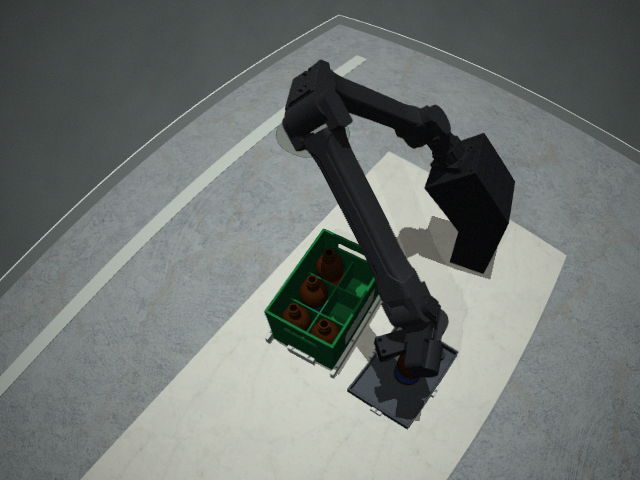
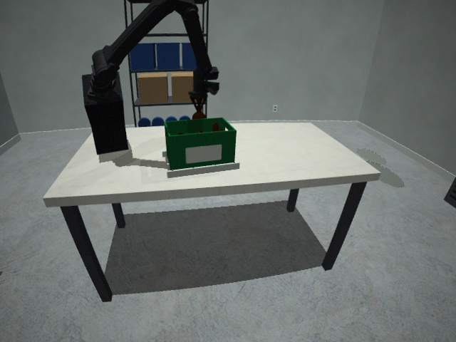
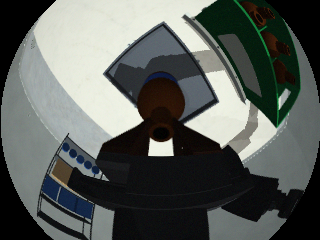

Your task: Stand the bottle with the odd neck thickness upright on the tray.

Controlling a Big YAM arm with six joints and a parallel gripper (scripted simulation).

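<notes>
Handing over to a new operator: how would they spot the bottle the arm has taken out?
Find the green crate on the white table, then the dark tray next to it. The brown bottle is over that tray, neck gripped by the fingers; the other four stand in crate cells.

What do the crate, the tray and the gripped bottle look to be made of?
Crate: likely moulded plastic, since it is uniform matt green with thin dividers and a pale label panel.
Tray: flat dark grey with a thin raised rim; metal or plastic, cannot tell.
Bottle in the gripper: brown and opaque-looking, suggesting amber glass or plastic, with a blue band at its base; no gloss settles it.
</notes>
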